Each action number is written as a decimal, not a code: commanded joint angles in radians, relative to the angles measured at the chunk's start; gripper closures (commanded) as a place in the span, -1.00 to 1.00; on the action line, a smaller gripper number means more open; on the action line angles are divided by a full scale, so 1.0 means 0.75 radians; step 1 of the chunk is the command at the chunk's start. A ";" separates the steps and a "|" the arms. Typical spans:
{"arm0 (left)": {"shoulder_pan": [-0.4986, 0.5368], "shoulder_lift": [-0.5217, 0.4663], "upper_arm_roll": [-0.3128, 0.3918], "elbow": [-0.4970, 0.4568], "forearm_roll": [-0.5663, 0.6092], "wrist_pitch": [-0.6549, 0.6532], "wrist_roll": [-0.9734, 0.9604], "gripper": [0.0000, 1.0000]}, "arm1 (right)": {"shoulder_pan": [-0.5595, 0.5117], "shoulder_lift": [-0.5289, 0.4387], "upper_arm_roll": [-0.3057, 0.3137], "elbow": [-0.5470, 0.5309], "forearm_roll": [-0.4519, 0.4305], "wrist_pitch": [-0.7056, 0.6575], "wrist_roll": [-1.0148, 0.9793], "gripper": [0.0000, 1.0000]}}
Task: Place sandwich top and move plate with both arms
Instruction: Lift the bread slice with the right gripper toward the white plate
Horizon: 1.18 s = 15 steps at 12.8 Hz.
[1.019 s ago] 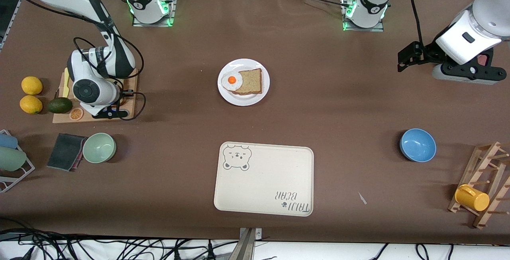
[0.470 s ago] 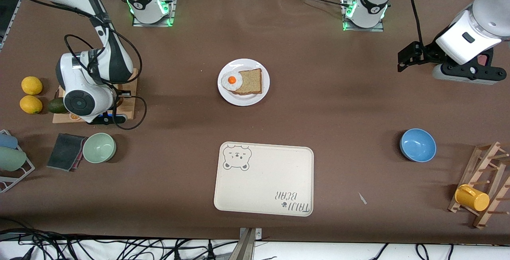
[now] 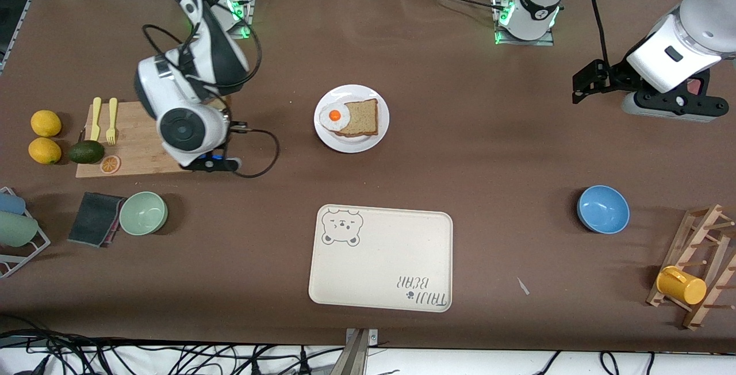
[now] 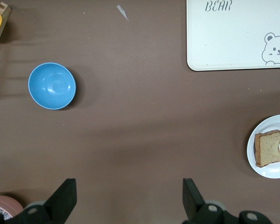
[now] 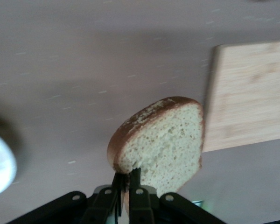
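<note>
The sandwich top (image 5: 163, 140), a tan speckled slice with a brown crust, hangs edge-on in my shut right gripper (image 5: 128, 179). In the front view the right arm's hand (image 3: 184, 127) hides it, over the wooden board's (image 3: 138, 145) end nearest the plate. The white plate (image 3: 352, 144) sits mid-table with another bread slice (image 3: 360, 117) and a fried egg (image 3: 334, 116) on it. My left gripper (image 3: 578, 88) waits open and empty above the table at the left arm's end; its wrist view shows its spread fingers (image 4: 65, 198) and the plate (image 4: 270, 173).
A cream bear tray (image 3: 379, 257) lies nearer the front camera than the plate. A blue bowl (image 3: 602, 208) and a wooden rack with a yellow cup (image 3: 681, 284) are toward the left arm's end. A green bowl (image 3: 143, 212), dark sponge (image 3: 95, 218), lemons and avocado (image 3: 86, 152) are toward the right arm's end.
My right arm has lifted off the wooden board and moved toward the plate with the bread slice, uncovering the yellow cutlery on the board. The left arm has not moved.
</note>
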 commanded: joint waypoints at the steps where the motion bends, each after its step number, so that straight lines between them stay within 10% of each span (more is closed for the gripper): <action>1: -0.003 0.037 -0.001 0.025 -0.023 0.005 -0.003 -1.00 | 0.142 0.126 -0.002 0.168 0.125 -0.043 0.171 1.00; 15: -0.013 0.113 -0.011 0.027 -0.009 0.054 -0.003 -1.00 | 0.570 0.499 -0.002 0.473 0.176 0.241 0.505 1.00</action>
